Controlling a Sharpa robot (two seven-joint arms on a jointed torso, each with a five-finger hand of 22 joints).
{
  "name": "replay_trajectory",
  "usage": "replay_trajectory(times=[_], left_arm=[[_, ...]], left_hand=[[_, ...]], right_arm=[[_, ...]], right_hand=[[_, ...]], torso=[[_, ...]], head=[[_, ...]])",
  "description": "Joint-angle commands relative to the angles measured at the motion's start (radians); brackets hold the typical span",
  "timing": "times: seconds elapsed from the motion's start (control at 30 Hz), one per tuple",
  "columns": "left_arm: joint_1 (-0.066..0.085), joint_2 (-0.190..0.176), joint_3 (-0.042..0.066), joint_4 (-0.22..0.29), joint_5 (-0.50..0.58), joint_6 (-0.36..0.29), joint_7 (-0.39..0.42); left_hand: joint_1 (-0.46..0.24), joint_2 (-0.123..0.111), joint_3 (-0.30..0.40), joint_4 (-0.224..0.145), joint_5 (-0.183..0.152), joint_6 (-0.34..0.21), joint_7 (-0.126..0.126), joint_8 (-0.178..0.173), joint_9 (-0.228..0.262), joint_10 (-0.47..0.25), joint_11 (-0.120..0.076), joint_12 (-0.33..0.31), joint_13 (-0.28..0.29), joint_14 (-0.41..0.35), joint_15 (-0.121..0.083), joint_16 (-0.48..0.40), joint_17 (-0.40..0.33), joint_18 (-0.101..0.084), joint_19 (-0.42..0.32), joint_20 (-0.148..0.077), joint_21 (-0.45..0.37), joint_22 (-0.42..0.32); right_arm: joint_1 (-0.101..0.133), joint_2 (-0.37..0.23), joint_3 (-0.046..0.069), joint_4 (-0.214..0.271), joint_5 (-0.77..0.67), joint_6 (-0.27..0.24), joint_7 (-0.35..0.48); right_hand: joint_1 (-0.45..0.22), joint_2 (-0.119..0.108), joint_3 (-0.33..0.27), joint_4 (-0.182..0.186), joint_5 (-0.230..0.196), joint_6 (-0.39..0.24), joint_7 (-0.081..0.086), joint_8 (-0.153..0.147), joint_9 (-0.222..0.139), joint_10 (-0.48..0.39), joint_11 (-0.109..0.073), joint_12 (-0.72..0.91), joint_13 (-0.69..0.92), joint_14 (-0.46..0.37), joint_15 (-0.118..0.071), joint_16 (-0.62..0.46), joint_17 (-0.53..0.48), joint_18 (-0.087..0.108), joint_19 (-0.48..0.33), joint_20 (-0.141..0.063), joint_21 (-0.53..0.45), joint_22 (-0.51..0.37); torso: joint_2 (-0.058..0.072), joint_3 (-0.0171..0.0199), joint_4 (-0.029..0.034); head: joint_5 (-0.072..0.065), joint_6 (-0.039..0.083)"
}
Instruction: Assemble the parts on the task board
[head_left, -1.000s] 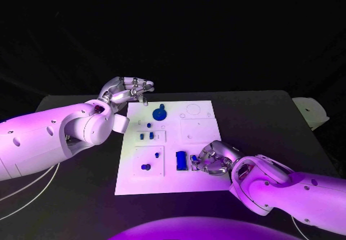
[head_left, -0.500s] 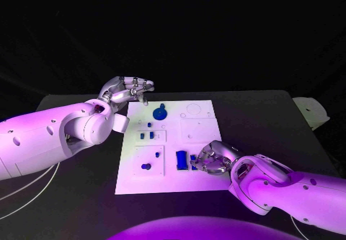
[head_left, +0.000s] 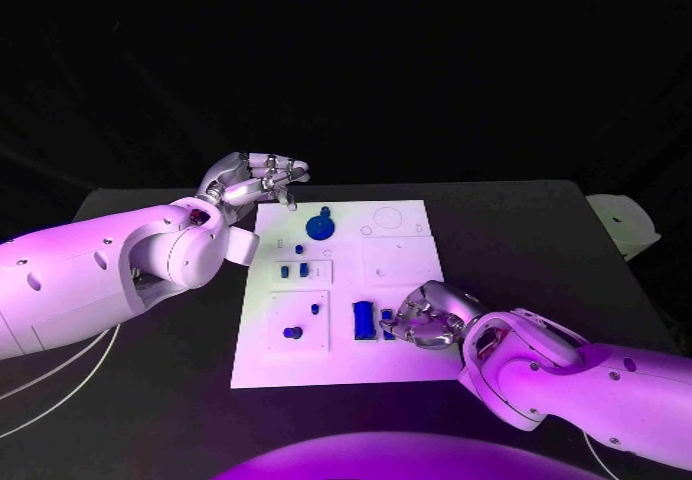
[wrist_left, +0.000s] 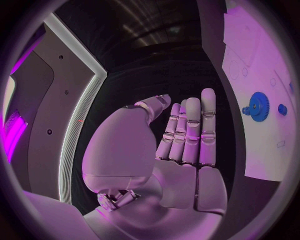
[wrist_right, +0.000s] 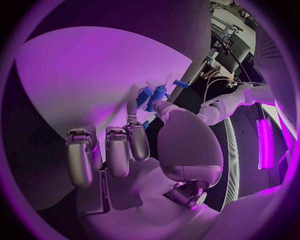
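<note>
The white task board (head_left: 389, 365) lies in the middle of the black bench (head_left: 534, 240), with blue parts set on it. A round toothed part (head_left: 319, 227) sits near the board's far edge, two small upright parts (head_left: 293, 271) stand in a square recess below it, a small round part (head_left: 291, 333) lies in the near left recess, and a long block (head_left: 361, 319) stands in the near middle.

The right hand (head_left: 423, 317) rests over the board's near right part, its fingers curled down beside the long block; whether it grips a small blue piece (wrist_right: 157, 94) at its fingertips cannot be told.

The left hand (head_left: 257, 180) hangs above the bench just off the board's far left corner, fingers loosely bent, holding nothing.
</note>
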Motion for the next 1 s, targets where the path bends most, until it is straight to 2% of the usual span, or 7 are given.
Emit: replay_trajectory(times=[0.03, 0.27, 0.43, 0.7, 1.0], left_arm=[[0.001, 0.001, 0.001, 0.002, -0.003, 0.015, 0.005], [0.001, -0.001, 0.001, 0.003, -0.003, 0.014, 0.007], [0.001, -0.001, 0.001, 0.004, -0.003, 0.012, 0.008], [0.001, 0.001, 0.001, 0.002, -0.003, 0.013, 0.009], [0.001, 0.002, 0.001, 0.001, -0.003, 0.014, 0.008]], left_hand=[[-0.002, 0.009, 0.003, 0.001, -0.001, -0.008, -0.001, 0.007, 0.002, -0.007, 0.003, 0.005, -0.001, -0.005, -0.001, 0.003, -0.001, 0.014, -0.004, 0.005, -0.003, 0.001], [-0.002, 0.009, 0.003, 0.001, -0.001, -0.008, -0.001, 0.007, 0.002, -0.007, 0.003, 0.005, -0.001, -0.005, -0.001, 0.003, -0.001, 0.014, -0.004, 0.005, -0.003, 0.001], [-0.002, 0.009, 0.003, 0.001, -0.001, -0.008, -0.001, 0.007, 0.002, -0.007, 0.003, 0.005, -0.001, -0.005, -0.001, 0.003, -0.001, 0.014, -0.004, 0.005, -0.003, 0.001], [-0.002, 0.009, 0.003, 0.001, -0.001, -0.008, -0.001, 0.007, 0.002, -0.007, 0.003, 0.005, -0.001, -0.005, -0.001, 0.003, -0.001, 0.014, -0.004, 0.005, -0.003, 0.001], [-0.003, 0.009, 0.004, 0.002, 0.000, -0.009, -0.001, 0.007, 0.002, -0.009, 0.003, 0.006, -0.001, -0.005, 0.000, 0.004, -0.002, 0.014, -0.004, 0.005, -0.003, 0.001]], right_arm=[[-0.001, -0.008, 0.000, 0.004, -0.017, 0.010, 0.019], [-0.004, -0.044, 0.000, 0.034, 0.003, -0.001, 0.064], [-0.007, -0.061, 0.000, 0.049, 0.015, 0.001, 0.081], [-0.010, -0.061, 0.000, 0.048, 0.020, 0.007, 0.083], [-0.014, -0.038, 0.000, 0.022, 0.015, 0.021, 0.067]], right_hand=[[0.009, 0.000, -0.008, -0.002, -0.006, -0.003, 0.002, -0.006, 0.001, 0.016, 0.002, -0.004, 0.147, 0.093, 0.002, 0.000, 0.207, -0.003, 0.098, -0.004, -0.004, 0.258], [0.087, 0.001, -0.023, -0.011, -0.043, -0.009, 0.004, -0.009, 0.000, 0.017, 0.003, -0.001, 0.149, 0.093, 0.003, 0.001, 0.211, -0.003, 0.099, -0.003, -0.004, 0.258], [0.096, -0.003, -0.033, -0.006, -0.061, -0.007, 0.004, -0.009, 0.000, 0.017, 0.004, -0.001, 0.149, 0.094, 0.003, 0.002, 0.213, -0.004, 0.099, -0.003, -0.002, 0.259], [0.097, -0.002, -0.037, -0.004, -0.066, -0.005, 0.004, -0.009, 0.000, 0.017, 0.004, -0.001, 0.149, 0.094, 0.003, 0.002, 0.214, -0.004, 0.100, -0.003, 0.000, 0.259], [0.099, 0.003, -0.038, -0.001, -0.069, -0.003, 0.004, -0.008, 0.001, 0.017, 0.004, -0.002, 0.149, 0.094, 0.003, 0.002, 0.214, -0.004, 0.100, -0.003, 0.000, 0.259]], torso=[[0.000, 0.0001, 0.0000], [0.001, 0.0010, -0.0008], [-0.001, 0.0001, -0.0037], [-0.001, -0.0001, 0.0008], [0.002, -0.0001, 0.0012]], head=[[0.000, 0.000], [0.003, 0.001], [0.004, 0.000], [-0.001, 0.004], [-0.006, 0.006]])
